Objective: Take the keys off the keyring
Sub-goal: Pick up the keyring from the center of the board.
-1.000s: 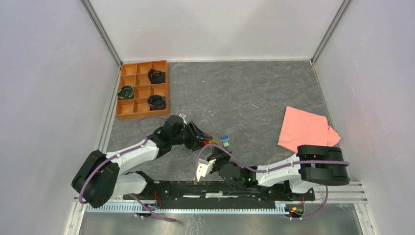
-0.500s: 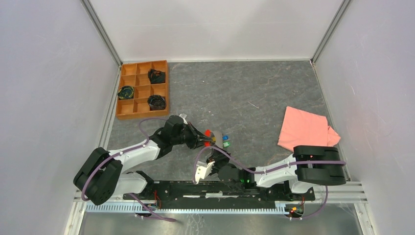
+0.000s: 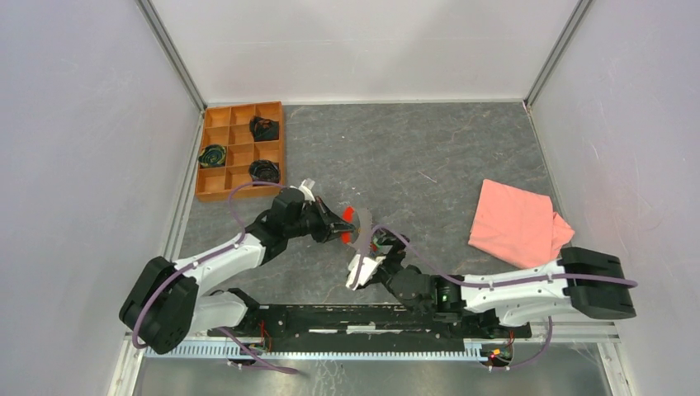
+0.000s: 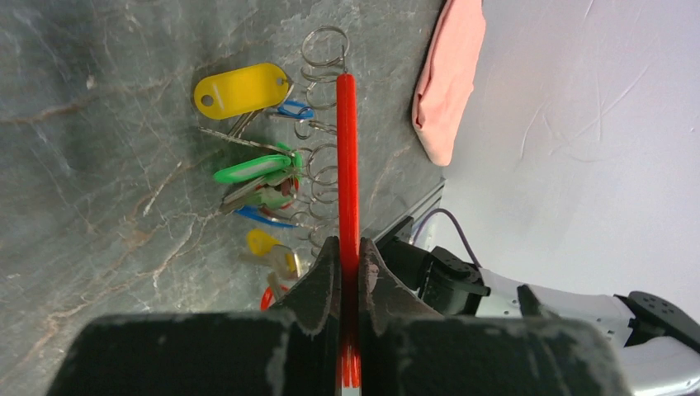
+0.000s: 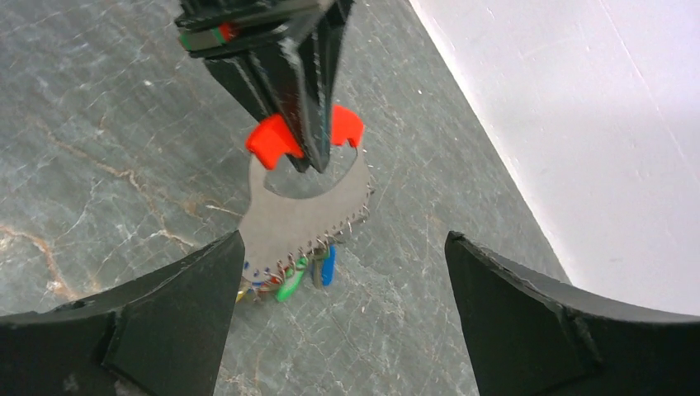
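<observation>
The keyring is a flat pale plate with a red top and a row of small metal rings along its lower edge. My left gripper is shut on its red end and holds it on edge over the grey table. The keys, with yellow, green, blue and red heads, hang from the rings close to the tabletop. My right gripper stands wide open just short of the plate, holding nothing. From above, the left gripper, the keyring and the right gripper meet near the table's middle front.
A wooden compartment tray with dark bundles stands at the back left. A pink cloth lies at the right by the wall. The arms' black base rail runs along the near edge. White walls close in three sides.
My left gripper has shut on the keyring's red end and raised it on edge. My right gripper has opened wide and risen a little beside the keyring.
</observation>
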Controlling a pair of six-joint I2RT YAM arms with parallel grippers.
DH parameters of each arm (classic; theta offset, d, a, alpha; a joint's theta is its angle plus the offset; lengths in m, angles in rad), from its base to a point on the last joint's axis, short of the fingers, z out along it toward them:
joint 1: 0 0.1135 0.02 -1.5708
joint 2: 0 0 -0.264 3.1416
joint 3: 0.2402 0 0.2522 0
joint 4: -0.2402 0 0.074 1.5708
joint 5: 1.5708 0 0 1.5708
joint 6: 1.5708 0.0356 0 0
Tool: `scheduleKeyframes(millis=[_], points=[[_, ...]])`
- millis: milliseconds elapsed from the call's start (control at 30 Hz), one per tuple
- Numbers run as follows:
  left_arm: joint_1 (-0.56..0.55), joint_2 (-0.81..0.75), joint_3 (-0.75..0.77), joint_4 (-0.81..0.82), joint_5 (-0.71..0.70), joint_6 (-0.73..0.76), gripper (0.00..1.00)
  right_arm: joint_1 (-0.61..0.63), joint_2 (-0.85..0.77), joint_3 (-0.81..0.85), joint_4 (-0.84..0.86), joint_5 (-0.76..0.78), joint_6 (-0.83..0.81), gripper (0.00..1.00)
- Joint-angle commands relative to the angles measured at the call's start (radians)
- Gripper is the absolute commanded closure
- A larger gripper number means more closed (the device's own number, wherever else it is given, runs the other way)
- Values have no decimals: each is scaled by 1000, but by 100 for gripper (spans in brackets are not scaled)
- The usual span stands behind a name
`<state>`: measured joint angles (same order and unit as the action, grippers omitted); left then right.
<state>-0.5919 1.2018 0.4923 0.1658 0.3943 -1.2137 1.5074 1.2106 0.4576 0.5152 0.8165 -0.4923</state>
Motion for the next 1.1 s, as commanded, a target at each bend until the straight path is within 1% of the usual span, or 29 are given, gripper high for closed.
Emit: scheduleKeyframes(millis=[0, 100, 233, 333, 433, 567, 733, 833, 967, 1067], points=[[33, -42, 73, 8, 32, 161, 98, -56, -101, 19, -136, -55, 165, 2], [58, -60, 87, 14, 70, 219, 98, -114, -162, 39, -202, -138, 235, 2], [83, -81, 130, -11, 119, 337, 98, -199, -229, 40, -218, -261, 319, 2], [88, -90, 200, -87, 164, 460, 98, -285, -294, 16, -203, -374, 364, 2], [89, -99, 275, -181, 205, 571, 98, -336, -344, -15, -168, -429, 373, 2], [89, -84, 366, -314, 243, 709, 98, -372, -401, -49, -134, -478, 370, 2], [89, -98, 399, -329, 305, 758, 98, -376, -501, -119, -73, -473, 351, 2], [89, -130, 410, -353, 327, 793, 98, -375, -560, -167, -37, -509, 342, 2], [89, -169, 400, -369, 330, 808, 98, -377, -569, -181, -43, -526, 381, 2], [89, -169, 406, -399, 338, 817, 98, -376, -566, -190, -33, -553, 388, 2]])
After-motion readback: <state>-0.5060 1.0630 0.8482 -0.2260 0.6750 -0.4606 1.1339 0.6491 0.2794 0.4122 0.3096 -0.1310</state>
